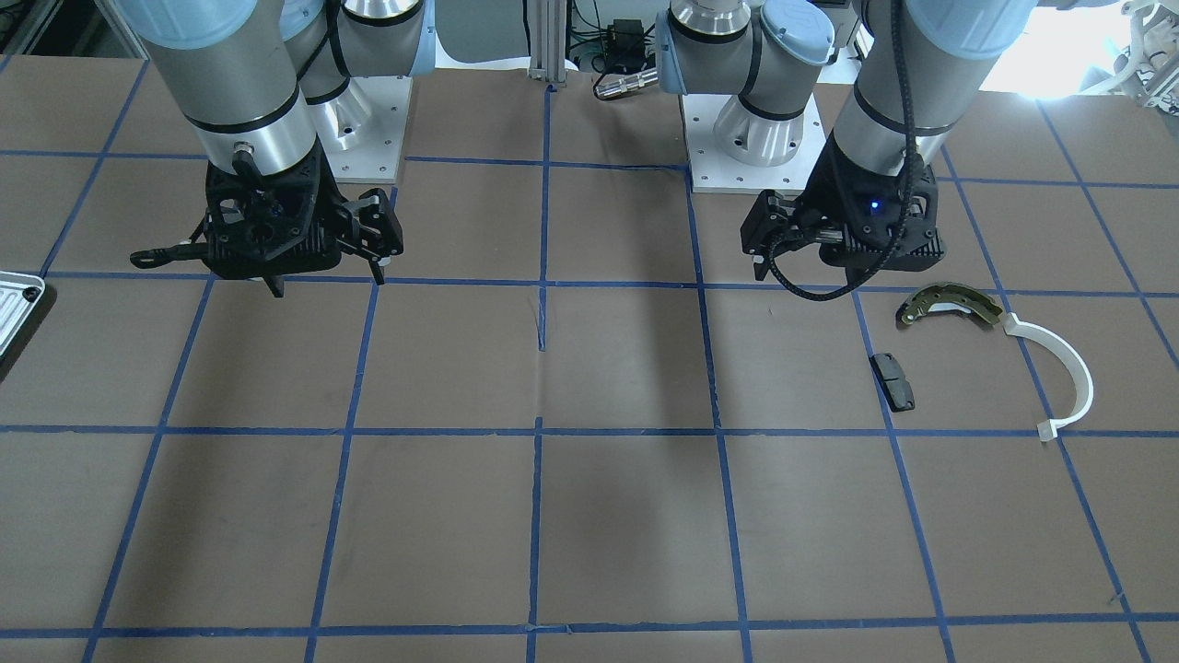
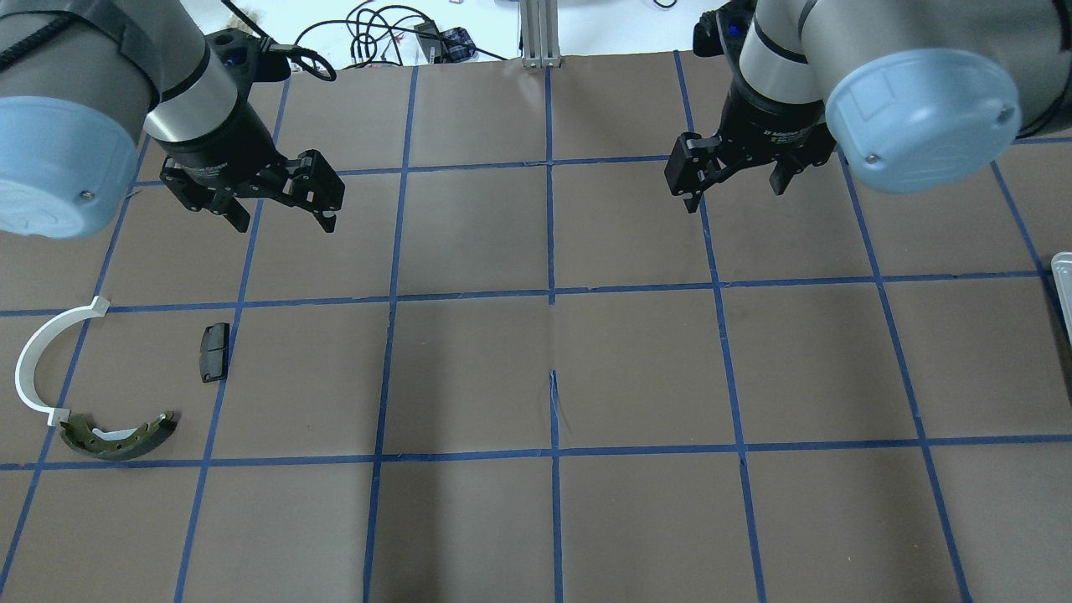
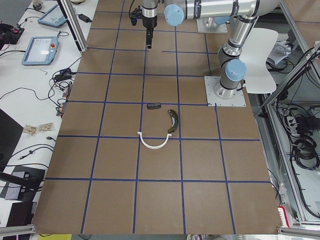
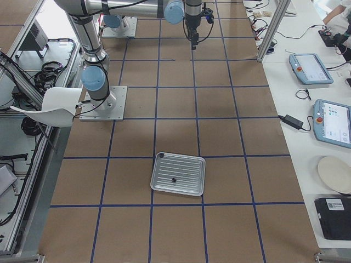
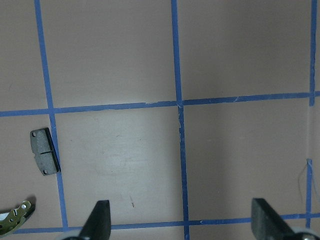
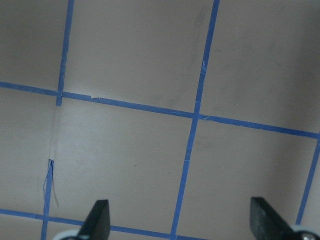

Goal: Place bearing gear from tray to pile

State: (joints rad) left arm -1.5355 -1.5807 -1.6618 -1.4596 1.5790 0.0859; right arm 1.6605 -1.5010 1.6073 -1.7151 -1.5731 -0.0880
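Brown table (image 2: 636, 360), blue tape grid.
White side bench (image 4: 304, 159) beside table holds two pendants (image 4: 311, 67), cables; white chair (image 4: 55, 101), probably, opposite side.

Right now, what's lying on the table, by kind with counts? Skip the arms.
Metal tray: 1
Small dark part on the tray, too small to identify: 1
Brake shoe: 1
White plastic arc: 1
Dark pad: 1
Total: 5

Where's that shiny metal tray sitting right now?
The tray lies flat at the table's end on the robot's right, whole in the exterior right view, with a small dark part on it.
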